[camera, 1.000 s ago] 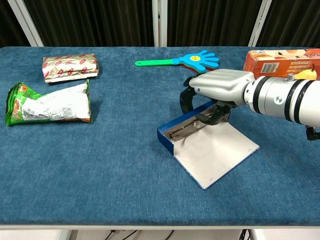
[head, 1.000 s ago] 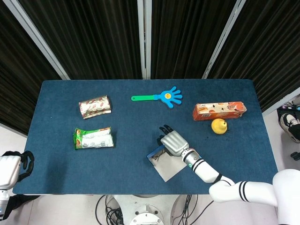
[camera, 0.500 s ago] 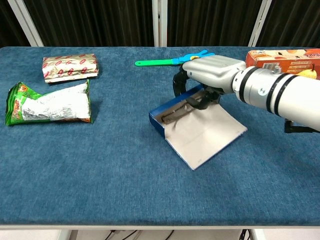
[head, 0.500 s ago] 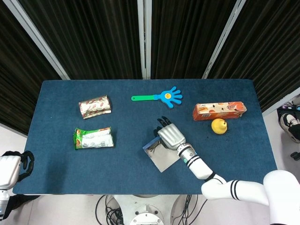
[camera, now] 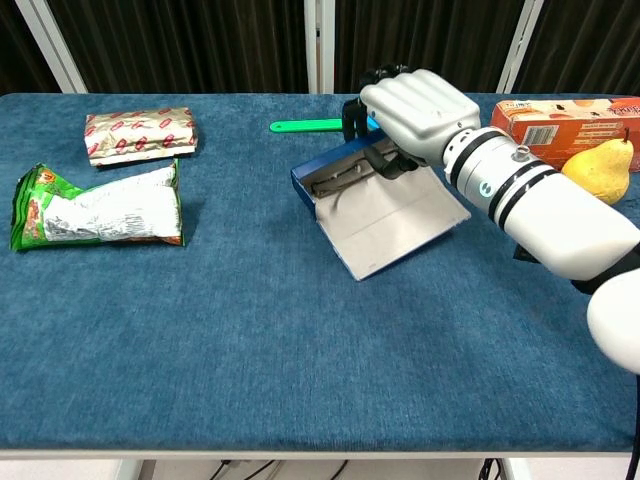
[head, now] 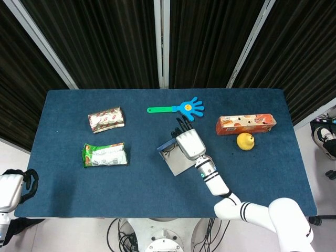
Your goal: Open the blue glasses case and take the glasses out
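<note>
The blue glasses case (camera: 385, 222) is open, its grey-lined lid toward me and its blue tray tilted up off the table on the far side. Dark-framed glasses (camera: 335, 180) lie inside the tray. My right hand (camera: 415, 110) is over the tray's right end, with its fingers hooked over the far wall and the thumb inside, gripping the case. From the head view the case (head: 173, 160) is at mid table with the right hand (head: 189, 143) on its far right part. My left hand (head: 11, 190) hangs off the table's near left corner, holding nothing.
A green and blue hand-shaped clapper (camera: 310, 125) lies just behind the case. An orange box (camera: 565, 115) and a yellow pear (camera: 600, 170) are at the right. Two snack bags (camera: 140, 132) (camera: 100, 210) lie at the left.
My right hand has moved away from me and to the left, dragging and turning the open case with it. The pear now shows in the chest view. The left hand has not moved.
</note>
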Controlling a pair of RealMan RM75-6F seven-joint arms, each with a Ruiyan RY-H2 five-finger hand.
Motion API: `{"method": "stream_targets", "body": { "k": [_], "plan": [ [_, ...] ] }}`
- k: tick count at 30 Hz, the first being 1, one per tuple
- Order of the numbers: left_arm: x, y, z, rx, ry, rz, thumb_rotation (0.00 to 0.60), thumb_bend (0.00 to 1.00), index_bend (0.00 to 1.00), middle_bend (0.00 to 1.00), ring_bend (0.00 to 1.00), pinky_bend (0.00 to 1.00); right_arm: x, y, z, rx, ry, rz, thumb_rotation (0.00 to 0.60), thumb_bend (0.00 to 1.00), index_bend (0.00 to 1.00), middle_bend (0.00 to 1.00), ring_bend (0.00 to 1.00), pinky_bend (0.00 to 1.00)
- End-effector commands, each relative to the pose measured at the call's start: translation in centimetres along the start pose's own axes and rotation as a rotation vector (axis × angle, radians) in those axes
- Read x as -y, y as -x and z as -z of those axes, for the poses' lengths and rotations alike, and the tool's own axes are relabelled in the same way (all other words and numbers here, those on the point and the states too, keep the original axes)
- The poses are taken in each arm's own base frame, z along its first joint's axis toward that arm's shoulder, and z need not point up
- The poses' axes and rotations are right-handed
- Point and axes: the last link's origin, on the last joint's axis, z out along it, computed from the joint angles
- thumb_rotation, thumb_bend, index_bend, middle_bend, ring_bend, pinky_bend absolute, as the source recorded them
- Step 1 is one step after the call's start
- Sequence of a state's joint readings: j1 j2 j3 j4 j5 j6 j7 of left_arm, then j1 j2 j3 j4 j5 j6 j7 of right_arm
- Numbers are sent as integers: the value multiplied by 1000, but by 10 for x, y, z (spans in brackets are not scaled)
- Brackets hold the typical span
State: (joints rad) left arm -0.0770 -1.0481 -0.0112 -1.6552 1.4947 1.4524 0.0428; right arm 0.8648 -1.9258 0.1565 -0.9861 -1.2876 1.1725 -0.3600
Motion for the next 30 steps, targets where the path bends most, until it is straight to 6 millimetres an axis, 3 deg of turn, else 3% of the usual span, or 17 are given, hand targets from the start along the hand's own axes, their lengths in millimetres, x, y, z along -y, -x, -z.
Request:
{"method": "stream_targets", "body": {
  "k": [1, 12, 20, 30],
  "plan": [
    [0, 0, 0, 0, 0, -1, 600, 358, 679, 714, 552, 417, 4, 4, 7, -56, -22, -32, 600, 498, 670, 382, 84, 0],
    [0, 0, 0, -2, -1, -3, 600, 358, 678, 715, 551, 416, 3, 9, 5, -64, -22, -54, 600, 497, 671, 388, 96, 0],
    [0, 0, 0, -2, -1, -2, 600, 358, 679, 715, 552, 415, 3, 6, -15, 0, 35, -83, 600, 483, 679, 375, 100, 0],
    [0, 0, 0, -1, -1, -2, 600, 359, 679, 715, 552, 415, 0, 11, -22, 96, 78, -107, 600, 477, 656, 368, 97, 0]
  ]
}}
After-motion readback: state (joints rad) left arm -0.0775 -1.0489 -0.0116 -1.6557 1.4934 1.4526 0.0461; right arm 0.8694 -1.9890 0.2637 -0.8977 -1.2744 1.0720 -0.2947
